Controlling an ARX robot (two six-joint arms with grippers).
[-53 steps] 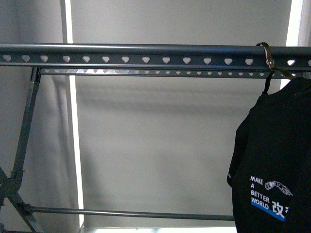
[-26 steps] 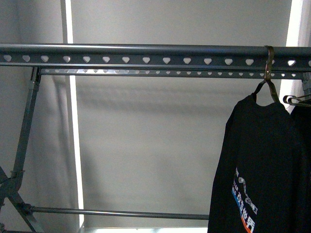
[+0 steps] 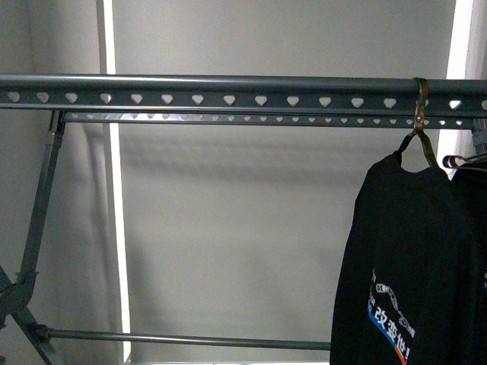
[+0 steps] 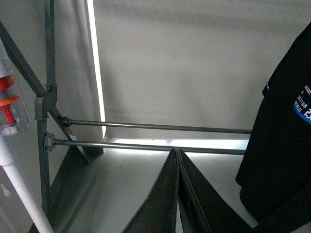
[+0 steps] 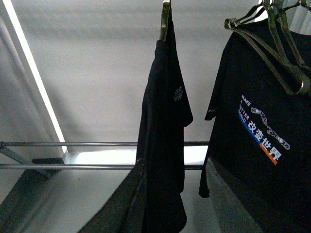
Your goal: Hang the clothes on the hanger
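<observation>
The black T-shirt [image 3: 403, 251] hangs by its shiny flat metal hook [image 3: 420, 103] on the dark-grey rail with heart-shaped holes [image 3: 228, 93], near the rail's right end. Its white and blue print [image 3: 392, 323] faces slantwise. In the right wrist view the T-shirt [image 5: 163, 116] hangs edge-on under its hook [image 5: 165, 19], its lower part between the fingers of my open right gripper [image 5: 175, 165]; I cannot tell if they touch it. My left gripper [image 4: 178, 154] is shut and empty, left of the T-shirt [image 4: 282, 145]. Neither gripper shows in the front view.
A second black printed tee [image 5: 262, 126] on thin wire hangers [image 5: 272, 29] hangs just right of the first. Thin round bars [image 3: 190, 338] cross low down, and slanted frame struts [image 3: 38, 220] stand at the left. A white and red object [image 4: 9, 111] shows beside the frame.
The T-shirt has turned on its hook, so its print now faces slantwise. Over the last half second it barely moved.
</observation>
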